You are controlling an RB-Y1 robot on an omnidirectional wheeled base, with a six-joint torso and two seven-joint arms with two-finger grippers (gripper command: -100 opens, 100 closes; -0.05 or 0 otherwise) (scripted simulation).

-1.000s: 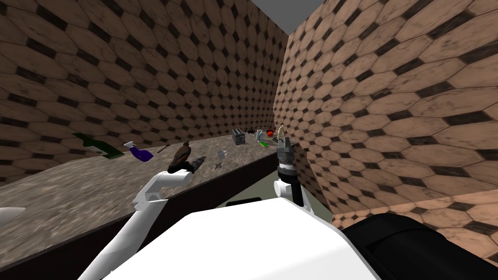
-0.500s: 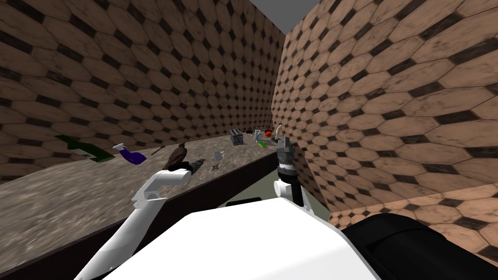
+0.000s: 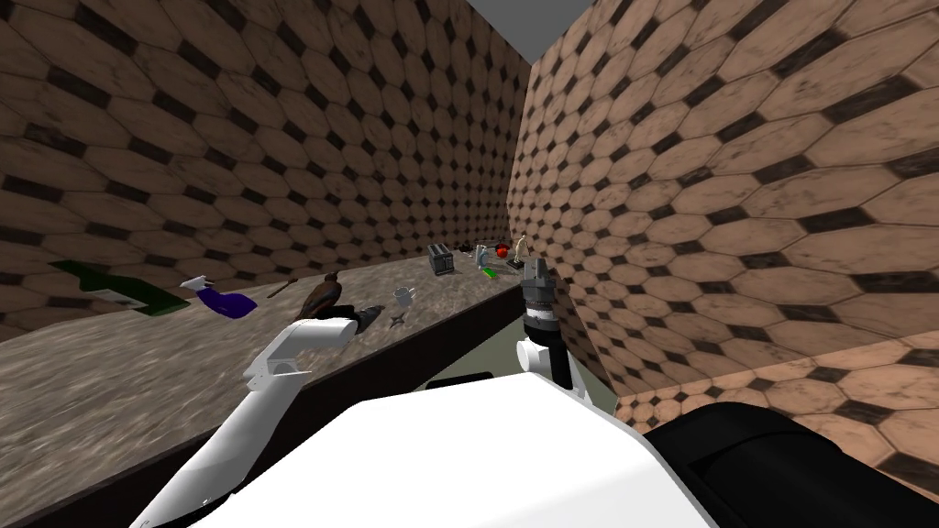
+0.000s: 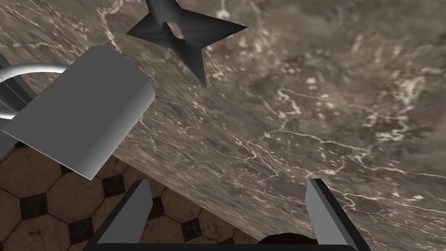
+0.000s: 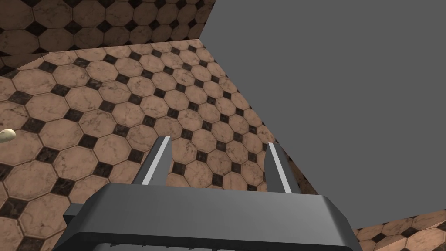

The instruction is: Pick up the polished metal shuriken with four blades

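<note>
Shuriken (image 4: 183, 37) found lying flat on the brown veined counter (image 4: 283, 109), dark grey, four pointed blades round a small centre hole. Took that detail from the left wrist view; from the head view got no more than a small dark star near the counter's front edge.

Left gripper (image 4: 227, 183) held over the counter, fingers spread wide with nothing between them. Saw the shuriken ahead of the fingertips, apart from both and off toward the side of a grey mug (image 4: 82, 111) with a white handle. Mug just beside one blade, a narrow gap between.

Wider layout gathered from the head view: brown bird figure (image 3: 323, 293) close to the left forearm, purple spray bottle (image 3: 225, 301) and green bottle (image 3: 119, 289) lying farther along to the left, toaster (image 3: 441, 259) and a cluster of small items, too small to name, well apart toward the far corner.

Right gripper (image 3: 535, 266) raised upright off the counter's front, close to the right-hand wall. Fingers parted and empty, as read from the right wrist view.
</note>
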